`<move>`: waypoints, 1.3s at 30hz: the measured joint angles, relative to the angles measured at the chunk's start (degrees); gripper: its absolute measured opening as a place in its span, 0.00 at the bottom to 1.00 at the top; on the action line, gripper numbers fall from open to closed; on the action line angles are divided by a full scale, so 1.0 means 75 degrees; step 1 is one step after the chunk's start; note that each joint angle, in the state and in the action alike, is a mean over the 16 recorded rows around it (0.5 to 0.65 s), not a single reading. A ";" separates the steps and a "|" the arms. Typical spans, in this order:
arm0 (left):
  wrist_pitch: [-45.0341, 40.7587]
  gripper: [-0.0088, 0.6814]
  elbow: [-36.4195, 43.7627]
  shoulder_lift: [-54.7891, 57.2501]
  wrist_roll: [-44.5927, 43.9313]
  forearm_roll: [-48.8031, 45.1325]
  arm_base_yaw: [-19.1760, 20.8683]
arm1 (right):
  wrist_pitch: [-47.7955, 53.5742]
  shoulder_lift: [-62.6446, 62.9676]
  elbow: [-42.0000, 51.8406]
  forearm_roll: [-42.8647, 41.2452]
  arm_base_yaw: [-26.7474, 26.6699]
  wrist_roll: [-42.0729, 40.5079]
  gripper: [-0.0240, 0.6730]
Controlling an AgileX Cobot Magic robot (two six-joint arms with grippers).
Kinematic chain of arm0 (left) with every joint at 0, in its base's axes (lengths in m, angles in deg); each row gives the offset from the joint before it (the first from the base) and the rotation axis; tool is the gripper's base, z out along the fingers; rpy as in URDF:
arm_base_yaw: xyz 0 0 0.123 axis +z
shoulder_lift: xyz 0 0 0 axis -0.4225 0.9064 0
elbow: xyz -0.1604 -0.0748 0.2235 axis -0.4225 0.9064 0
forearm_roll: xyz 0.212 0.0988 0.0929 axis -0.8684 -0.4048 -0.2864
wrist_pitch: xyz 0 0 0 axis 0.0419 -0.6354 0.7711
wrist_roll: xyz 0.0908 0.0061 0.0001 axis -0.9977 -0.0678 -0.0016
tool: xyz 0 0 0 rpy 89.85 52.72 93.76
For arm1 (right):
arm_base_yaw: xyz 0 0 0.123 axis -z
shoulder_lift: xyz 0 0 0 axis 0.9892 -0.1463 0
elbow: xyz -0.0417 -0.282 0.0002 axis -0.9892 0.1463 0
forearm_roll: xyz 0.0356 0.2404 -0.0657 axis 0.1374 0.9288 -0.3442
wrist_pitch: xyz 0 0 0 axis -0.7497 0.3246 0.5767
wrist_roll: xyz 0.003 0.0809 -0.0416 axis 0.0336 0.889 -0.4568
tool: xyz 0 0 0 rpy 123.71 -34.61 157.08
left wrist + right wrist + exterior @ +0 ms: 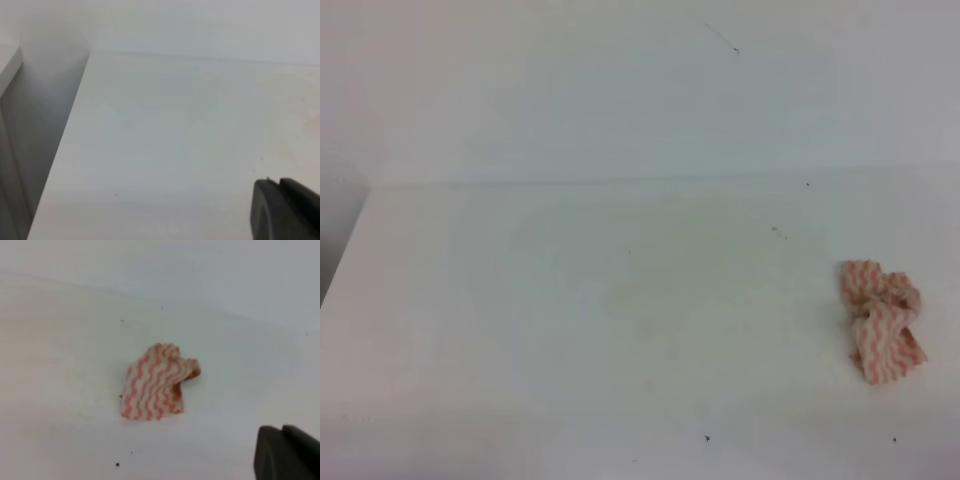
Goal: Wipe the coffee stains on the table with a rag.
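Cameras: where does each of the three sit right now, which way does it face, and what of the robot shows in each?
Exterior high: above the front, looking down across the table to the back wall; the rag lies crumpled at right; no arm shows.
Left wrist: on the left arm, facing the table's left edge and far wall; the left gripper tip shows bottom right.
Right wrist: on the right arm, looking down at the rag; the right gripper tip shows bottom right.
Shared: exterior high and right wrist both show the rag.
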 joint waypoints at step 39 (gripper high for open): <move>0.0057 0.01 -0.0122 -0.0117 0.0004 0.0000 -0.0002 | -0.0044 0.0153 0.0814 -0.3263 -0.0014 0.3764 0.03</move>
